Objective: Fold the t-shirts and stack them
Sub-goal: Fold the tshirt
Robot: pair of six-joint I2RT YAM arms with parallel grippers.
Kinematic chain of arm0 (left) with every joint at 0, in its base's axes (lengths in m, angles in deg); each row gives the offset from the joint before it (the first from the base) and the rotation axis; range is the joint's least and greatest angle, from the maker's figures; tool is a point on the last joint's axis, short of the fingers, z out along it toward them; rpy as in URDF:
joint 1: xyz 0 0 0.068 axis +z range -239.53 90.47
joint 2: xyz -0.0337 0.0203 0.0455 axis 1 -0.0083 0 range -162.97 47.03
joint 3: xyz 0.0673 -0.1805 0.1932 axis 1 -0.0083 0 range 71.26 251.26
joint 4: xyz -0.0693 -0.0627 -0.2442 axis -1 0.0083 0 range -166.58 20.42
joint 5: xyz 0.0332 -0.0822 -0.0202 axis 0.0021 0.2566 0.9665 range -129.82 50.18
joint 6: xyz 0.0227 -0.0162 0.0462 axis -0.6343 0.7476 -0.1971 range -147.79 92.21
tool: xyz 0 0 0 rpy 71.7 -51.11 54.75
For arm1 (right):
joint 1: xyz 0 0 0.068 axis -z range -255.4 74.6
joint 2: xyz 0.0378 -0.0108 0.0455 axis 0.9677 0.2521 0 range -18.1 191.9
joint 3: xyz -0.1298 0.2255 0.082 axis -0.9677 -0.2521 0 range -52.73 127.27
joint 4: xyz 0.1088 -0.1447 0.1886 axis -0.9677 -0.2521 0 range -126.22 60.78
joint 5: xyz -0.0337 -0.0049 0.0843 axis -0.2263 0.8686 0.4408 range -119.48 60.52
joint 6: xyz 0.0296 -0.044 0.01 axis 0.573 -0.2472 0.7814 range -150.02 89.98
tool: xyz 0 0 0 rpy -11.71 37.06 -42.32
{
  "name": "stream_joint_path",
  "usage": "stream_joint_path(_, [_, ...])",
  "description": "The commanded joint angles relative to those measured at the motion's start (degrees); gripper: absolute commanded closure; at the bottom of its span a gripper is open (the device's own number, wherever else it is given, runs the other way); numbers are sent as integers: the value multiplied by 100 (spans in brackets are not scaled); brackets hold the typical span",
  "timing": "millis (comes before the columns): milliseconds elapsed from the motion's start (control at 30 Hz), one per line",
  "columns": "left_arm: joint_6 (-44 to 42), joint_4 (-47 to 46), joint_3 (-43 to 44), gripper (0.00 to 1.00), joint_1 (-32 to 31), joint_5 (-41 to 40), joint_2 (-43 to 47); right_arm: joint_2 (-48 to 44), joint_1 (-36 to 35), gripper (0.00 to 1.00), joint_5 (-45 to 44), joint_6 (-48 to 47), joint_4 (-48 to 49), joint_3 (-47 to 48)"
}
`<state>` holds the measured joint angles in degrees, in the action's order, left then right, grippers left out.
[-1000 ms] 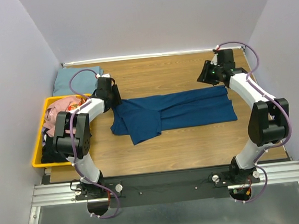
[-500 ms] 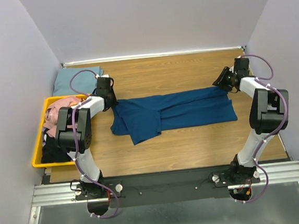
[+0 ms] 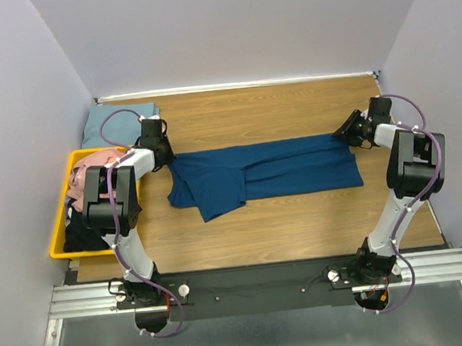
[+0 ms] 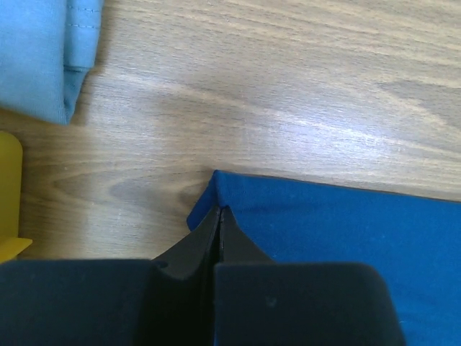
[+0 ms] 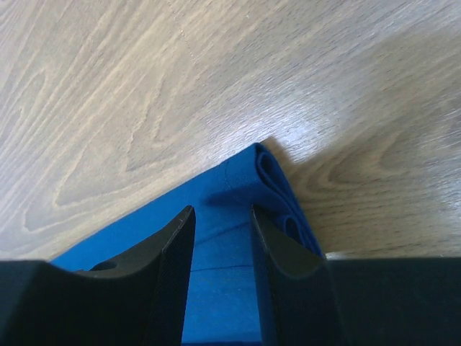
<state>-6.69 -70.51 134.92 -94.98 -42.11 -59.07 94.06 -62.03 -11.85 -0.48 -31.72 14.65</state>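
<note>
Overhead, the navy t-shirt (image 3: 265,171) lies stretched across the middle of the table (image 3: 284,229), each end partly hidden under a gripper, with a pale blue t-shirt (image 3: 105,123) folded at ten o'clock beside the yellow bin (image 3: 58,237). At the left wrist, the left gripper (image 4: 218,216) has its fingers pressed together, pinching the shirt's corner. At the right wrist, the right gripper (image 5: 222,220) holds its fingers slightly apart astride the folded cloth edge; whether they grip it I cannot tell.

My wooden table (image 3: 299,215) carries a navy shirt (image 3: 279,169) stretched across its middle. A yellow bin (image 3: 59,241) sits at nine o'clock, and a folded pale blue shirt (image 3: 101,124) lies at ten o'clock.
</note>
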Motion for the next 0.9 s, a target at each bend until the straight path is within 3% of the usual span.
stream_joint_path(0, [34, 9, 68, 92, 62, 158, 28, -167, 70, 57, 266, -220, 92, -75])
stream_joint_path(67, [34, 0, 42, 87, 62, 123, 107, -308, 70, 57, 364, -256, 66, -49])
stream_joint_path(167, [-1, -35, -20, 71, 44, 44, 414, -563, -9, 54, 356, -378, -66, -31])
stream_joint_path(333, [-71, 35, -134, 39, -104, -246, 985, -958, -299, 51, -871, -669, -548, -49])
stream_joint_path(433, [-133, 44, -248, 29, -271, -527, 1504, -1012, -527, 50, -1654, -853, -742, -14])
stream_joint_path(667, [-563, 61, -854, 24, -931, -1160, 3014, -679, -1318, 47, -1798, -1679, -1287, 566])
stream_joint_path(867, [-792, -78, -1723, 19, -1133, -1389, 3965, -380, -2056, 47, -1798, -1776, -1568, 970])
